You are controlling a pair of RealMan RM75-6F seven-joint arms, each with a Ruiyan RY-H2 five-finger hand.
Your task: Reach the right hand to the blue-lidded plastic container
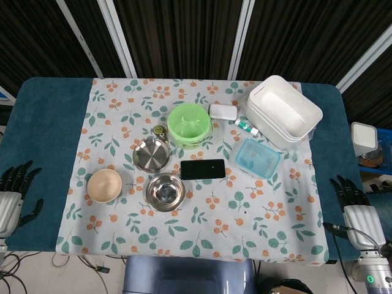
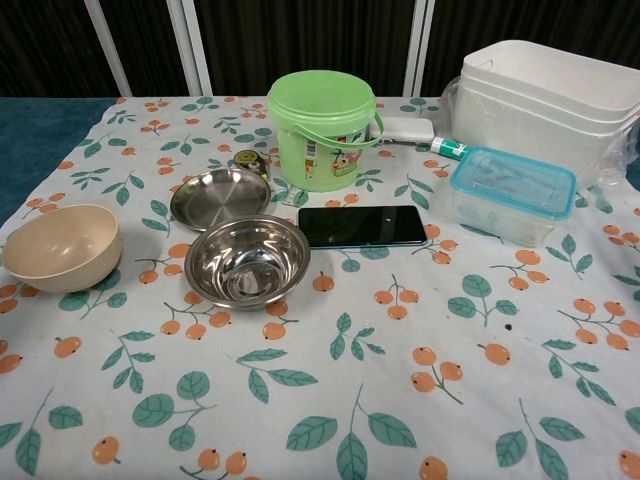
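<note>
The right hand (image 1: 357,211) sits off the table's near right corner, its dark fingers (image 1: 345,188) spread apart and holding nothing, well apart from everything on the cloth. The left hand (image 1: 11,197) mirrors it at the near left edge, fingers fanned, likewise holding nothing. Neither hand shows in the chest view.

The blue-lidded plastic container (image 1: 257,158) lies on the right part of the cloth, just in front of the white tubs: one clear rectangular box with rounded corners and a translucent blue lid (image 2: 513,181). No writing on it can be read.

The only label visible is a printed cartoon sticker on the green plastic bucket (image 2: 321,127); its text is too small to make out. That bucket is round, open-topped, with a handle folded down.

Counted: two stacked white rectangular tubs (image 1: 283,111); one steel plate (image 1: 151,154), flat and shiny; one steel bowl (image 1: 165,191), mirror-bright; one beige bowl (image 1: 104,185), matte; one black smartphone (image 1: 203,169), glossy slab, between the steel bowl and the container; one white rounded case (image 1: 222,111); one small white-and-green tube (image 1: 246,127); one small dark round item (image 1: 160,130) beside the bucket.

All rest on a floral tablecloth (image 1: 202,233) with orange fruit and teal leaves, over a teal table (image 1: 43,116).
</note>
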